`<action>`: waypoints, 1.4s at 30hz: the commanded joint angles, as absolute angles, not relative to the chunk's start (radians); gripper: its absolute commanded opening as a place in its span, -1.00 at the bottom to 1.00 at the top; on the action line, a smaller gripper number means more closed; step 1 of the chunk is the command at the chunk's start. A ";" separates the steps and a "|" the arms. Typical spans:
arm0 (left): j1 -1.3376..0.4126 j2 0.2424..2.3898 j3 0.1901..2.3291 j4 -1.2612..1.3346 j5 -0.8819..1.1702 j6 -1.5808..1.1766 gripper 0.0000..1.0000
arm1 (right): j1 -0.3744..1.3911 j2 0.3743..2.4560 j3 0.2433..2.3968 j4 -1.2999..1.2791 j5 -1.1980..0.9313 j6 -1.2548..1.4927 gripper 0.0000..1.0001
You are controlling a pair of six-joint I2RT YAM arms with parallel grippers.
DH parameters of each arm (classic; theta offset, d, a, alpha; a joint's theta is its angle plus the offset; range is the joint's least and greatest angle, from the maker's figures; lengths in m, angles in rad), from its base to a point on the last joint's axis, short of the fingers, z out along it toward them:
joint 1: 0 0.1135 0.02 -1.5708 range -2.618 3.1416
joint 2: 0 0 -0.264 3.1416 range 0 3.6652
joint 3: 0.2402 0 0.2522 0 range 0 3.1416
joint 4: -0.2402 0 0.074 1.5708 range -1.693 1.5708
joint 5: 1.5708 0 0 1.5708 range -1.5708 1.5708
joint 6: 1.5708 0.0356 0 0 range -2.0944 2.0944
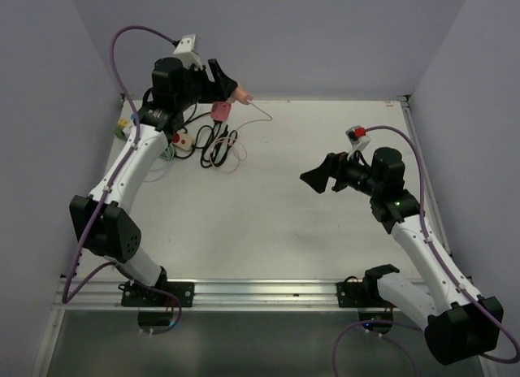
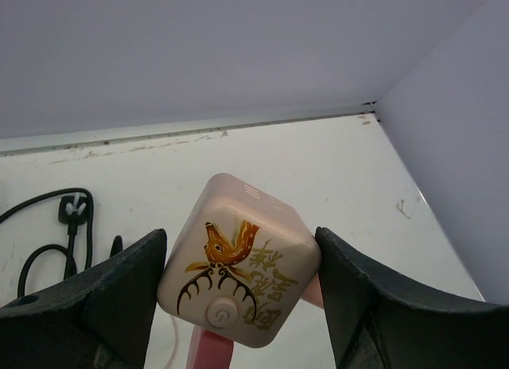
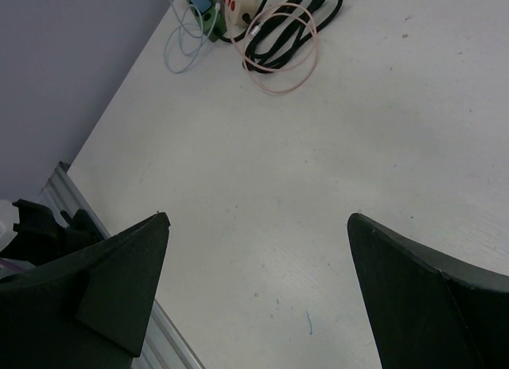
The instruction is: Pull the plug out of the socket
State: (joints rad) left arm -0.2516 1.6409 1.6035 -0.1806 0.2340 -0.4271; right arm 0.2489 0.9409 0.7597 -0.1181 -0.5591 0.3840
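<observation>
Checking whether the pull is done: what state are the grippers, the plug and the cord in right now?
Left gripper: shut on the deer-print charger plug.
Deer-print charger plug: held in the air, clear of the table, still joined to the pink block.
Right gripper: open, empty, above the table.
Black cord: coiled loose on the table.

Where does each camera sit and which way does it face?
Top external: above and behind the bases, looking down the table; both arms show.
Left wrist: on the left arm, facing the far wall; its jaws clamp the pink plug.
Right wrist: on the right arm, facing the coiled black cord; its open jaws show.
Shared: top and right wrist see that cord.
</observation>
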 commanded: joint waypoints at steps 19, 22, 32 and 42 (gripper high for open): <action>-0.475 1.427 1.214 0.089 0.324 -0.494 -1.00 | 0.255 0.844 0.818 -0.140 -0.456 0.366 0.98; -0.495 1.457 1.148 0.144 0.311 -0.492 -1.00 | 0.264 0.894 0.827 -0.121 -0.469 0.396 0.98; -0.546 1.534 0.997 0.319 0.270 -0.494 -1.00 | 0.360 1.164 0.861 -0.046 -0.471 0.547 0.91; -0.560 1.549 0.930 0.413 0.224 -0.506 -1.00 | 0.408 1.368 0.922 0.037 -0.518 0.666 0.80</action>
State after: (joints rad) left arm -0.5522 1.5494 0.9325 0.2573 0.2436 -0.4850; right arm 0.3912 1.3449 0.8494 -0.0406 -0.4770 0.6220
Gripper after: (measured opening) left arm 0.747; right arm 0.906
